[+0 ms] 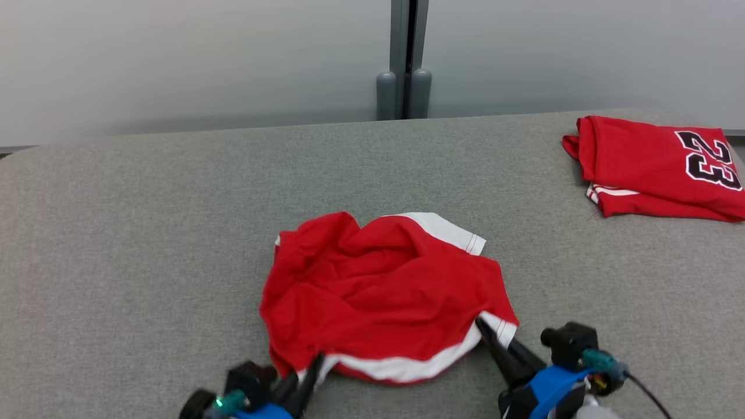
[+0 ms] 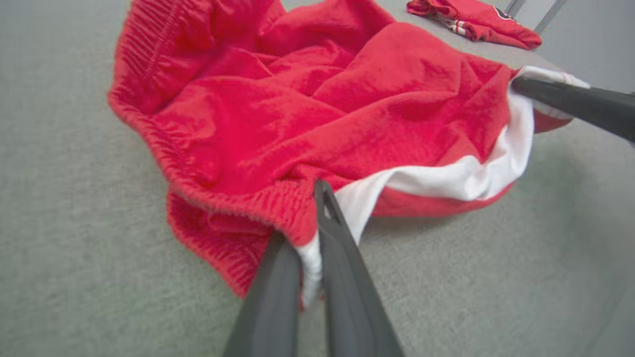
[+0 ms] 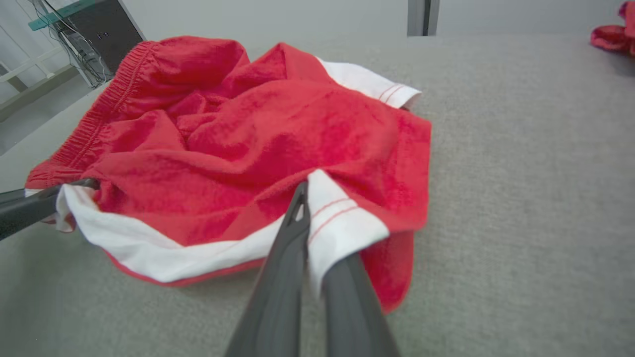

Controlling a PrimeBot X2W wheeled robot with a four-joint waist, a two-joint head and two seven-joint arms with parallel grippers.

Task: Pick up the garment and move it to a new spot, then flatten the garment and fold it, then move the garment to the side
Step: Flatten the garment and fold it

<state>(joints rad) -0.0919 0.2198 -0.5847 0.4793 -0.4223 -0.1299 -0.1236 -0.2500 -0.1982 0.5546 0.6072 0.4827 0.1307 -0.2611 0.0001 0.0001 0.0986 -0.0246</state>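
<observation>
Crumpled red garment (image 1: 378, 291), centre frame. Your left gripper (image 1: 314, 364) and right gripper (image 1: 483, 326) each pinch its lower edge. Pick-up step, likely; next you lift both evenly, carry.

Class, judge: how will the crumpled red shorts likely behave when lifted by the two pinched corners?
Probably floppy: the red shorts lie in soft folds, so the middle should sag. Likely light: thin cloth. The white hem might slip from the jaws.

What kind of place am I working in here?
Likely a lab or test room: a grey felt-covered table, bare partition panels behind it, and a dark equipment cabinet with loose cables.
</observation>
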